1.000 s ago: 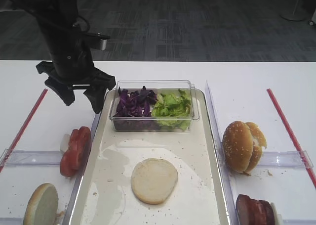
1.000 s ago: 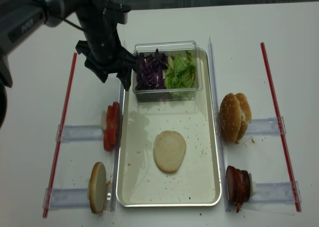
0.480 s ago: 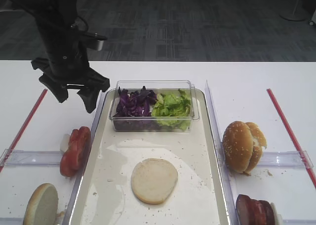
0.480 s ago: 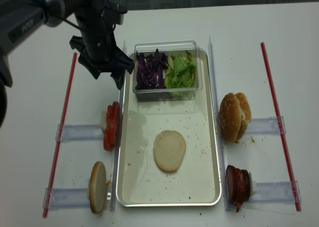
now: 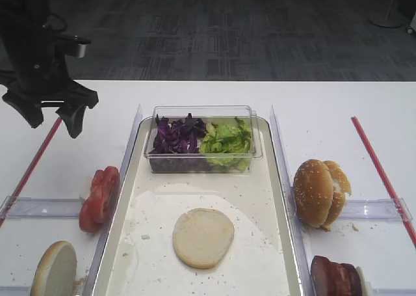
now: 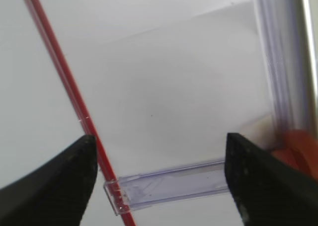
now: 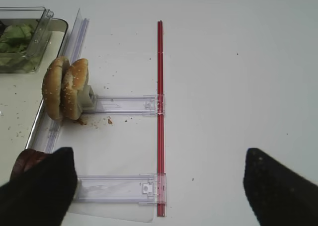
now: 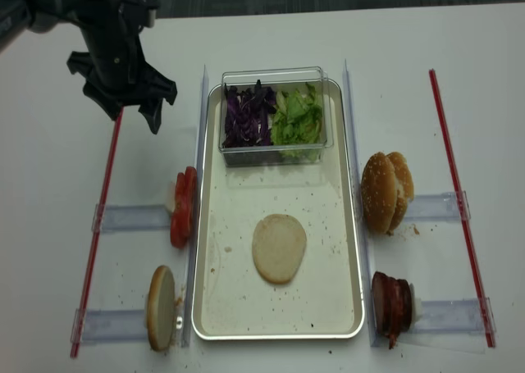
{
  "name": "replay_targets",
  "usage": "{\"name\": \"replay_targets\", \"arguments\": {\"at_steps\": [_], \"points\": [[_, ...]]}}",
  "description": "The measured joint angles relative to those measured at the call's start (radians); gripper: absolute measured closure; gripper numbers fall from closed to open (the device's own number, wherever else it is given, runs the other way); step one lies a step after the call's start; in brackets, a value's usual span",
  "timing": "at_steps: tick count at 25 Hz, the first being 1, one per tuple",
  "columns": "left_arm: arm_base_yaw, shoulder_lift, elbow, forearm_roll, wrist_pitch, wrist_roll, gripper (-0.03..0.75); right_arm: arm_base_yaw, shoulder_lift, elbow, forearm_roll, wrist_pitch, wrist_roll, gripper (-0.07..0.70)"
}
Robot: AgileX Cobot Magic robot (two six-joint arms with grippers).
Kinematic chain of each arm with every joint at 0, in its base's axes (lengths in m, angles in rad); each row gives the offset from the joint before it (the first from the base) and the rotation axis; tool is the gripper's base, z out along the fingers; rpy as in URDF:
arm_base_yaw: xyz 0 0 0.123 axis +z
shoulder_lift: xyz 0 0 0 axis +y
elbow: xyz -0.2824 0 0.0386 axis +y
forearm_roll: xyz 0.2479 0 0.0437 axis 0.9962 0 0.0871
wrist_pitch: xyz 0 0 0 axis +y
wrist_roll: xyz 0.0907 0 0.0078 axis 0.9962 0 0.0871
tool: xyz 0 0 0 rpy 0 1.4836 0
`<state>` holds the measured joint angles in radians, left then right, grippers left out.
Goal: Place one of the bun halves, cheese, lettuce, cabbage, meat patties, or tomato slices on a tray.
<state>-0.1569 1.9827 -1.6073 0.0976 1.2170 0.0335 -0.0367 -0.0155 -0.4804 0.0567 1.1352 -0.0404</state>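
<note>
A: While hovering over bare white desk (image 8: 49,184) at the far left, left gripper (image 8: 131,115) shows jaws spread wide, nothing between them. Right gripper (image 7: 159,186): dark fingers (image 7: 37,186) wide apart at wrist-view bottom, nothing held.

B: Noted. Location of task items?

A: Round flat plain bun half with pale cream face (image 8: 279,247) lying flat near the middle of the large silver-cream metal tray with raised rim (image 8: 207,307). Second plain half (image 8: 160,307) standing on edge in a clear plastic holder left of tray. Bright red glossy tomato slices (image 8: 184,206) stacked on edge just left of tray rim. Dark reddish-brown meat patties (image 8: 391,305) on edge at near right. Sesame-seeded bun halves (image 8: 382,191) at right.

B: Greens?

A: Crinkled light green lettuce (image 8: 297,119) beside dark purple shredded cabbage (image 8: 244,116), both in a small clear plastic tub (image 8: 275,74) at tray's far end.

B: Handling?

A: Probably: tomato wet, slippery, soft, so pinch lightly across flat faces of the end slice. Bun light, spongy, dents easily. Patties firmer, heavier. Leaves loose, likely to shed.
</note>
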Motion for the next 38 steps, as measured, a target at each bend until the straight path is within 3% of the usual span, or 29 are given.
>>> {"name": "replay_targets", "arguments": {"at_steps": [10, 26, 31, 38], "points": [[0.101, 0.0, 0.0, -0.002, 0.0, 0.013, 0.223, 0.0, 0.0, 0.0, 0.0, 0.0, 0.0, -0.06], [0.11, -0.07, 0.037, -0.023, 0.002, 0.033, 0.223, 0.0, 0.0, 0.0, 0.0, 0.0, 0.0, -0.06], [0.11, -0.187, 0.108, -0.023, 0.002, 0.033, 0.223, 0.0, 0.0, 0.0, 0.0, 0.0, 0.0, -0.06], [0.11, -0.381, 0.296, -0.014, 0.006, 0.031, 0.221, 0.0, 0.0, 0.0, 0.0, 0.0, 0.0, -0.06]]}}
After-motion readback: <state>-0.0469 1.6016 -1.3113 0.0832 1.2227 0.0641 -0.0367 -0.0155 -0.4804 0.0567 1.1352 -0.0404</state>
